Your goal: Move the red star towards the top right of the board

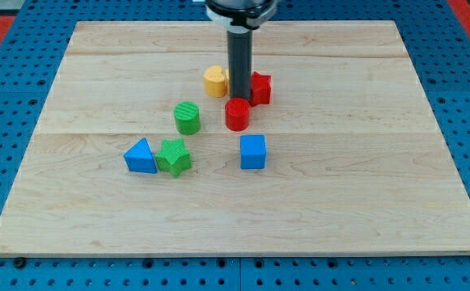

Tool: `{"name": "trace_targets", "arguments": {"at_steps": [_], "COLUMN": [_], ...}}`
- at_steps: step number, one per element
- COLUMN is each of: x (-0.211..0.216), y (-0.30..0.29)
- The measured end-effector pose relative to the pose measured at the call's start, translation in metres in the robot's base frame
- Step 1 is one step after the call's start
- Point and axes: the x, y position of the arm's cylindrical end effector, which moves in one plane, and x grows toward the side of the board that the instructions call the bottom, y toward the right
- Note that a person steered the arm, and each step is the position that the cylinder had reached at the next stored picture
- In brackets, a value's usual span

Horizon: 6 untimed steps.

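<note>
- Eight small blocks sit on the pale wooden board (364,202), all gathered around its middle and slightly toward the view's left.
- No brand, label or readable writing shows on any block, on the board, or on the blue pegboard surface (0,89) around it.
- My tip (241,100) comes down between four blocks; the rod carries no jaws, so nothing is clamped or held, only touched from the side.
- The red star (260,87) lies just to the view's right of the rod, touching or nearly touching it; the rod partly hides its left side.
- One yellow block (215,82), rounded in shape, sits just to the view's left of the rod; another is mostly hidden behind the rod.
- The red cylinder (237,115) stands directly below the tip toward the view's bottom, hiding the very end of the rod.
- The green cylinder (188,118) stands apart, to the view's left of the red cylinder.
- The blue triangle (140,157) and green star (174,157) touch each other, lower left of the cluster.
- The blue cube (253,152) stands alone below the red cylinder.
- Open room: the board's whole right half is bare wood up to the top right corner, and wide margins also run along the bottom and left edges.
</note>
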Motion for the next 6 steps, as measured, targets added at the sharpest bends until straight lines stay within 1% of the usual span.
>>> {"name": "trace_targets", "arguments": {"at_steps": [2, 4, 5, 6], "x": [-0.035, -0.072, -0.102, -0.088], "y": [0.053, 0.124, 0.146, 0.158]}}
